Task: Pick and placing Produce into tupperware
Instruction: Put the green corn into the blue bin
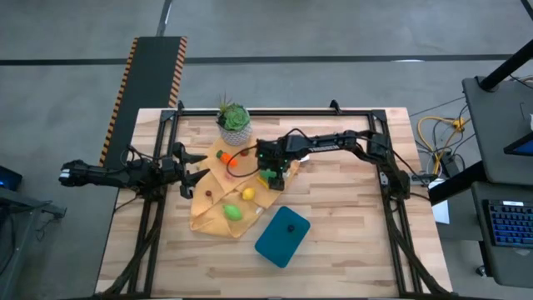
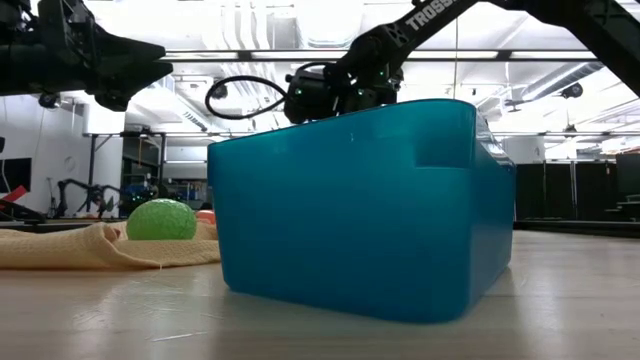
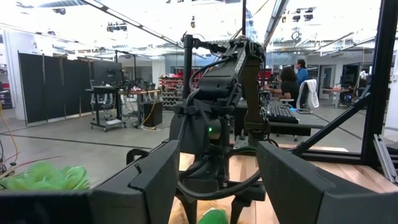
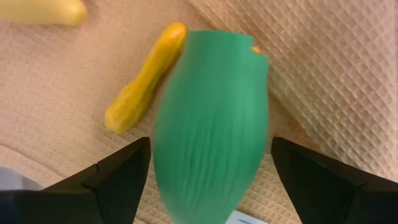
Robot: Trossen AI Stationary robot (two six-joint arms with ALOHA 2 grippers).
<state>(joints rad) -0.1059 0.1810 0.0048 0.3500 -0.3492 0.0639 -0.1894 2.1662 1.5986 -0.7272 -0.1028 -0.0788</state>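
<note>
Produce picking is the step in hand, by my guess. The right gripper hangs over the mustard-yellow cloth in the middle of the table, with a long green ribbed toy vegetable between its dark fingers. The fingers stand wide apart, but not as wide as they go. In the right wrist view there is a gap on each side of the green piece, so I cannot tell if they are really touching it or if it just lies loose between them.

A curved yellow toy piece lies on the cloth just beside the green one. A round green toy fruit and a small yellow one lie on the near part of the cloth.

The shallow teal-blue plastic tupperware sits on the wooden table, near the cloth's right corner. One small dark piece is already inside it.

Next, I think the fingers must squeeze in on the green piece, lift it, and carry it over to the tupperware.

The left gripper waits at the left edge of the cloth, its fingers about half open and holding nothing.
</note>
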